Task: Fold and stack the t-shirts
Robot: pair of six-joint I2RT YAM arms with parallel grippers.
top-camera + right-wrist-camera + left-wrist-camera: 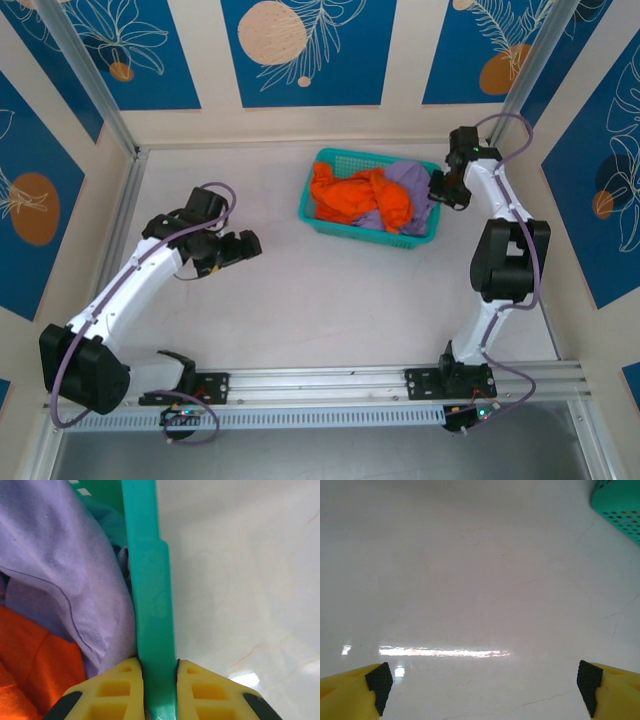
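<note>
Right gripper (159, 674) tight on rim of teal mesh basket (150, 595), beside lavender t-shirt (60, 555); left gripper (485, 689) wide, empty, left of it.

The table (300, 310) is a pale, faintly pinkish white slab with a glossy finish. In the left wrist view a long bright streak of reflected light (445, 652) lies across it, and thin hairline veins run through its surface. Walls close it in on three sides. The back wall (400, 120) is cream, set with deep blue panels (300, 75) that bear white line-drawn leaves and a peach circle (272, 32). The side walls carry similar panels with orange circles (35, 208). Slanting aluminium posts (87, 75) stand at the two far corners. A ribbed aluminium rail (330, 380) runs along the near edge.
</note>
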